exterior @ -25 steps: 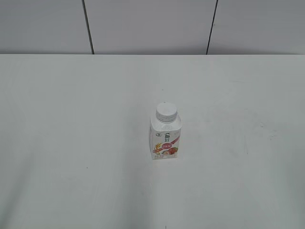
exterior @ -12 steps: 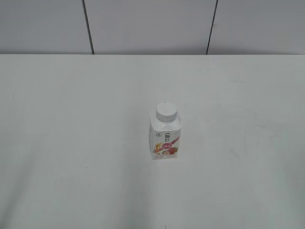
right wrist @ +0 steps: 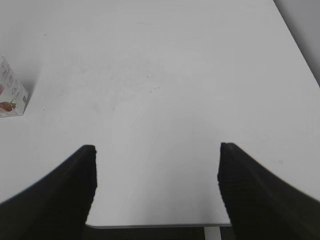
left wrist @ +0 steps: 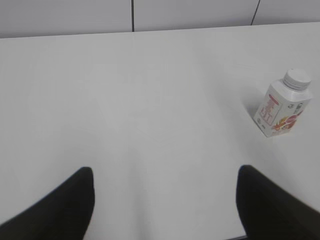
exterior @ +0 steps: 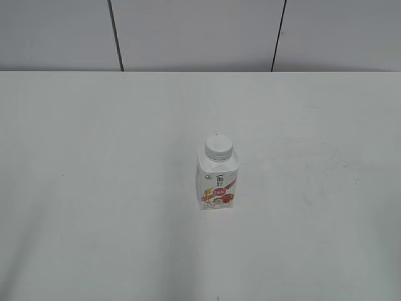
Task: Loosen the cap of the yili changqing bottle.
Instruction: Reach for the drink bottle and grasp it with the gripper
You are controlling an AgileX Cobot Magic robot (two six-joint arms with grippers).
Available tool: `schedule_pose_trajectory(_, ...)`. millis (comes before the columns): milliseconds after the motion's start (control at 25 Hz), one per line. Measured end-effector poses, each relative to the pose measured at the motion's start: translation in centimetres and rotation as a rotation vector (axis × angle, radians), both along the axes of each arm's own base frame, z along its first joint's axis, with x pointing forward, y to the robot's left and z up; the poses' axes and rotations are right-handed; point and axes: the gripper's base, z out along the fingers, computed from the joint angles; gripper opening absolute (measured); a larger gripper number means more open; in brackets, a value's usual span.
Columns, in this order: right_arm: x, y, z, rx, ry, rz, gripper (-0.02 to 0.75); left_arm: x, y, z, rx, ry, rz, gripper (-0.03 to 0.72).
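The yili changqing bottle (exterior: 218,179) stands upright near the middle of the white table, its white cap (exterior: 218,147) on its neck. The bottle also shows in the left wrist view (left wrist: 281,106) at the far right with its cap (left wrist: 297,79), and its lower corner shows at the left edge of the right wrist view (right wrist: 11,95). My left gripper (left wrist: 165,172) is open and empty over bare table, well short and left of the bottle. My right gripper (right wrist: 156,150) is open and empty over the table's near edge, right of the bottle. Neither gripper shows in the exterior view.
The white table (exterior: 94,157) runs back to a grey panelled wall (exterior: 188,31). Its near edge (right wrist: 150,225) and right edge (right wrist: 300,50) show in the right wrist view.
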Motion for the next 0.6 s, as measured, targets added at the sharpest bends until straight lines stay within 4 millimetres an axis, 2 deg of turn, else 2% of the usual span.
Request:
schedule_pose_trajectory(320,0.0,0.0,0.0,0.000,0.000,0.000,0.592,0.0,0.0,0.3,-0.005,-0.020,-0.001,0.533)
schedule_pose_trajectory(600,0.0,0.0,0.0,0.000,0.000,0.000,0.592,1.0,0.5,2.6,-0.007,-0.323,0.063,0.533)
